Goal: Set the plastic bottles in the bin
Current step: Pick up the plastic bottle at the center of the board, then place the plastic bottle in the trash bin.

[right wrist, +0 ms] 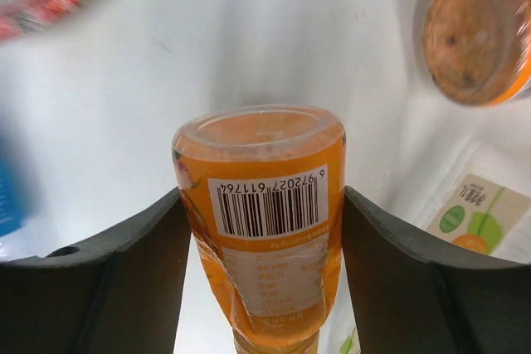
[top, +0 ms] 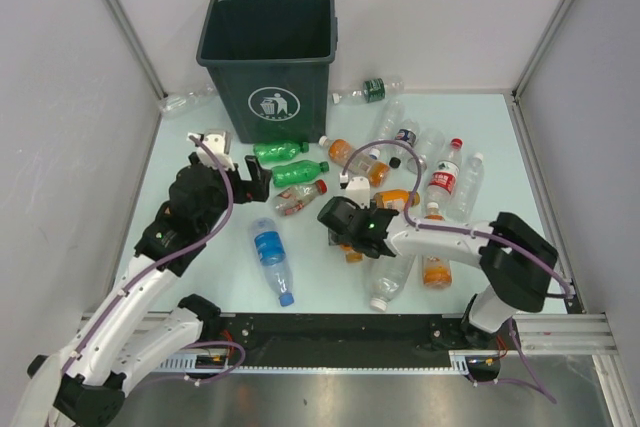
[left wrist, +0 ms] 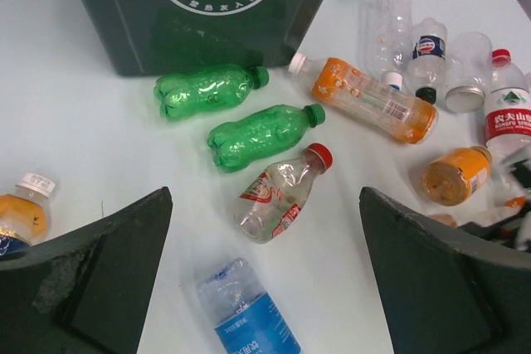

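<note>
Right gripper (right wrist: 260, 201) clamped on orange-filled bottle (right wrist: 261, 271), low over tabletop (top: 315, 292); smooth round plastic may slip or swing on lift. Left gripper (left wrist: 265, 201) spread wide, empty, above red-capped clear bottle (left wrist: 278, 196). Bin (top: 270, 97) far back; tall rim could catch bottle.

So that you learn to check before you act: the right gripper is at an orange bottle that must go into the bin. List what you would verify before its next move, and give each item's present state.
1. Right gripper closed on the orange bottle: ok, both fingers touch its sides.
2. Nothing else caught in the grip: ok.
3. Bottle off the table: cannot tell.
4. Bin upright, mouth open: ok.
5. Way to the bin free: probably ok; the left gripper hangs open just before the bin's front, but off to the left.
</note>
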### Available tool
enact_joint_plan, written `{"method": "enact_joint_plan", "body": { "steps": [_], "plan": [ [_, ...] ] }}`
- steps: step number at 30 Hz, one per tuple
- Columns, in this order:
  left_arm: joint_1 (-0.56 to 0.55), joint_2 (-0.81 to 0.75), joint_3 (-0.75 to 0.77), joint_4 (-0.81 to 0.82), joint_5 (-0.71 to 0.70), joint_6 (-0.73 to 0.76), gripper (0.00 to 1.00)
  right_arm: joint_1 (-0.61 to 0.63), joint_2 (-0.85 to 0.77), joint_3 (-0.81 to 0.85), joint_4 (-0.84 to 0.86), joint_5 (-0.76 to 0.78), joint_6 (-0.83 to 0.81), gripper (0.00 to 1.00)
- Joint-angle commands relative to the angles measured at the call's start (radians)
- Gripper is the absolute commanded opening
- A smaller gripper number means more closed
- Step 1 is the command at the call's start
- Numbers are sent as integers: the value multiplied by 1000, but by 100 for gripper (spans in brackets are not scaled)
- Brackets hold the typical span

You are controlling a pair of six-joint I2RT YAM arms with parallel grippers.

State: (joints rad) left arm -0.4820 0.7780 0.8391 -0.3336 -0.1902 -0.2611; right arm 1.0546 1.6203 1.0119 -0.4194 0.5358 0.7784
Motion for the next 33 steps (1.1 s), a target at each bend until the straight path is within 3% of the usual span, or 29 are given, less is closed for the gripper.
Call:
{"method": "enact_joint_plan", "body": {
  "steps": [1, 6, 13, 17, 25, 33],
  "plan": [
    [5, -54, -43, 100, -46, 6, 100, 5, -127, 80, 60, 30, -97, 33],
    [5, -88, -93, 165, -49, 13, 100, -34, -178, 172, 83, 43, -208, 34],
    [5, -77, -69, 114, -100, 14, 100, -93, -166, 411, 148, 42, -389, 36],
    [3, -79, -43, 81, -81, 14, 100, -142, -65, 621, 177, 39, -536, 36],
    [0, -71, -12, 45, 12, 34, 100, -226, 248, 1144, 191, -78, -671, 35],
    [0, -46, -14, 41, 6, 25, 100, -269, 348, 1180, 457, -138, -762, 33]
  ]
}}
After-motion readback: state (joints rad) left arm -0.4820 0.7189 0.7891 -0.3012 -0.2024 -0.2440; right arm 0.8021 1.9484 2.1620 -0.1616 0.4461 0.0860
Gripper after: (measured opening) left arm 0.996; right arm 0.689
